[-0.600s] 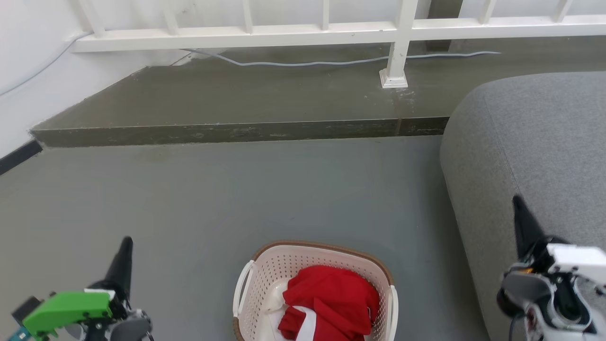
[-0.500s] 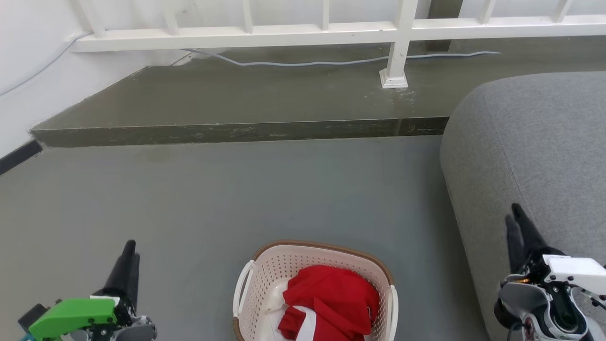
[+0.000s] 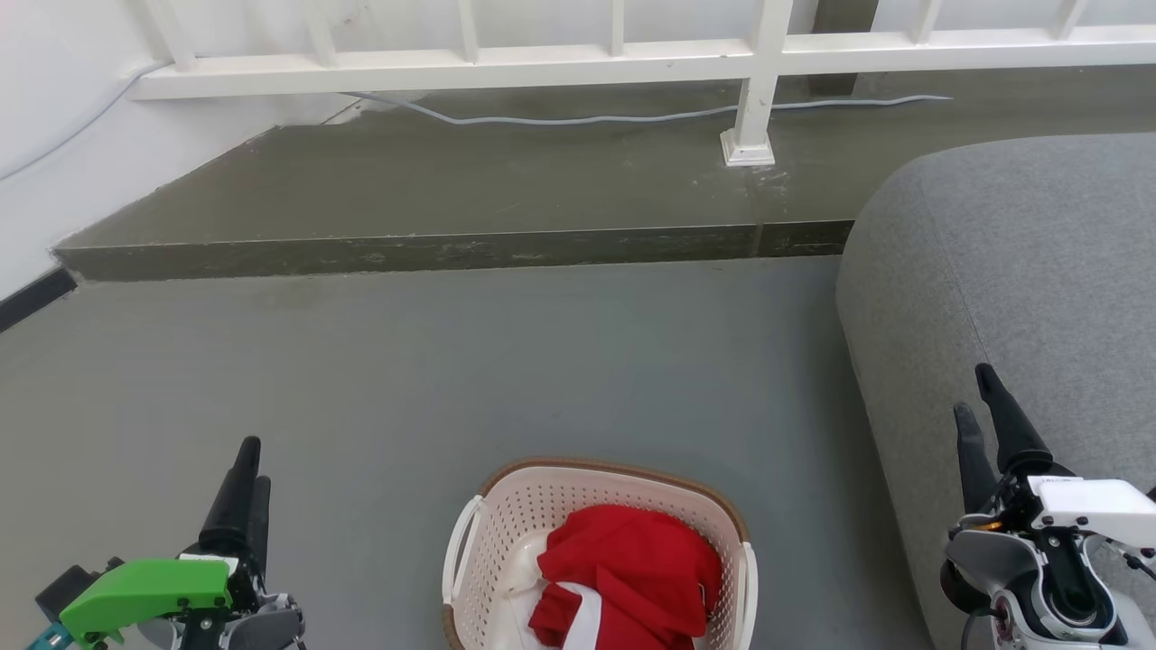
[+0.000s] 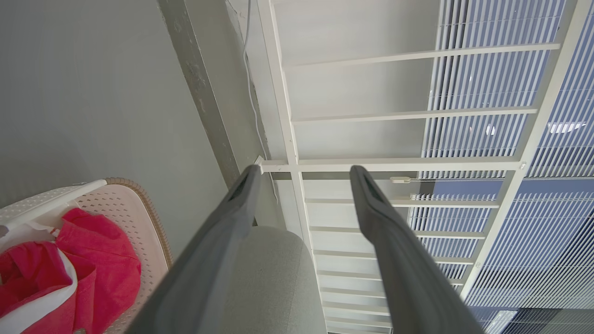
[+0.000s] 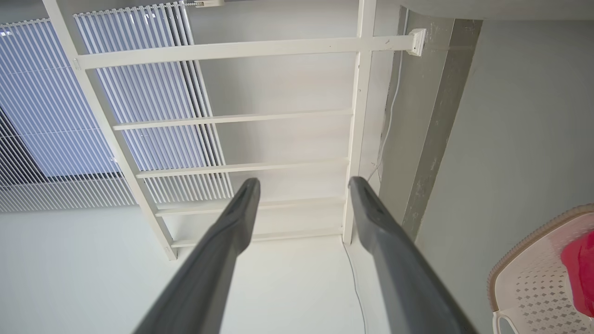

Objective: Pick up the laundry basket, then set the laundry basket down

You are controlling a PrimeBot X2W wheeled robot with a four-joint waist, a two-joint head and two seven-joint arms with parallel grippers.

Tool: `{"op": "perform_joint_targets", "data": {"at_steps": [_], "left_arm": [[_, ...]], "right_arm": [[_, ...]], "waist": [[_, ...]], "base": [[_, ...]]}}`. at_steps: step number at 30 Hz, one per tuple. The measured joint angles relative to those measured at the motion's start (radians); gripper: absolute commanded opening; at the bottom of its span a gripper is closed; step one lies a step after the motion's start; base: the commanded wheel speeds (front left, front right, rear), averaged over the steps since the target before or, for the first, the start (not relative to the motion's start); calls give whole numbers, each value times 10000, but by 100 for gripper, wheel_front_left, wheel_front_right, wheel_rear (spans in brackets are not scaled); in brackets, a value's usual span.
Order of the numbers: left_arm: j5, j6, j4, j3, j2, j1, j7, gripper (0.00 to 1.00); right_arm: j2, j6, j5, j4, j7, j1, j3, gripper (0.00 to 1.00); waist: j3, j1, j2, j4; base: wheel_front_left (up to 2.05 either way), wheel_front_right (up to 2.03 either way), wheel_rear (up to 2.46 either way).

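Floor (image 3: 452, 361): grey concrete, running to a raised step (image 3: 452, 248) at 12 o'clock under a white railing (image 3: 542, 65); a grey sofa (image 3: 1020, 253) sits at 3 o'clock.
Laundry basket (image 3: 614, 467): standing on the floor at 6 o'clock in the head view, between the two arms, with a red garment (image 3: 632, 569) heaped inside; not yet lifted.
Left gripper (image 3: 254, 462): at 8 o'clock, fingers parted and empty, well apart from the basket.
Right gripper (image 3: 974, 390): at 4 o'clock, in front of the sofa, fingers spread, holding nothing.
Step in hand: by my reading, the approach for the pickup.
Doing it well: bring each gripper down and inward to the handle on its own side, the left handle (image 3: 459, 542) and the right handle (image 3: 751, 578) (thin loops, so line each up squarely between the fingers). Close both together. Raise both sides level so the load does not tip, and keep the right arm clear of the sofa.
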Motion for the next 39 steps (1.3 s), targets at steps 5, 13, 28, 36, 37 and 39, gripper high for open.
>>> {"op": "perform_joint_targets", "data": {"at_steps": [5, 13, 28, 36, 37, 39], "left_arm": [[408, 2, -102, -155, 38, -3, -213, 100], [1160, 0, -316, -485, 255, -11, -520, 100], [3499, 4, -236, -1168, 700, -24, -1060, 100], [4924, 278, -201, -1369, 865, -53, -1342, 100], [5051, 311, -232, -1384, 865, -54, -1384, 100], [5325, 349, -293, -1404, 863, -58, -1457, 100]], "right_arm": [[-117, 0, -301, -198, -176, -6, 180, 100], [-336, 0, -965, -458, -445, -12, 602, 100], [-1137, 6, -2995, -593, -1231, -76, 1737, 100], [-1430, 8, -4311, -430, -1547, -180, 2157, 100], [-1444, 8, -4443, -407, -1582, -185, 2197, 100], [-1469, 8, -4753, -353, -1657, -192, 2314, 100]], "waist": [[13, 0, 0, -25], [32, 0, 0, -63], [49, 0, 0, -113], [56, 0, 0, -130], [57, 0, 0, -133], [60, 0, 0, -141]], "base": [[0, 0, 0], [0, 0, 0], [0, 0, 0], [0, 0, 0], [0, 0, 0], [0, 0, 0]]}}
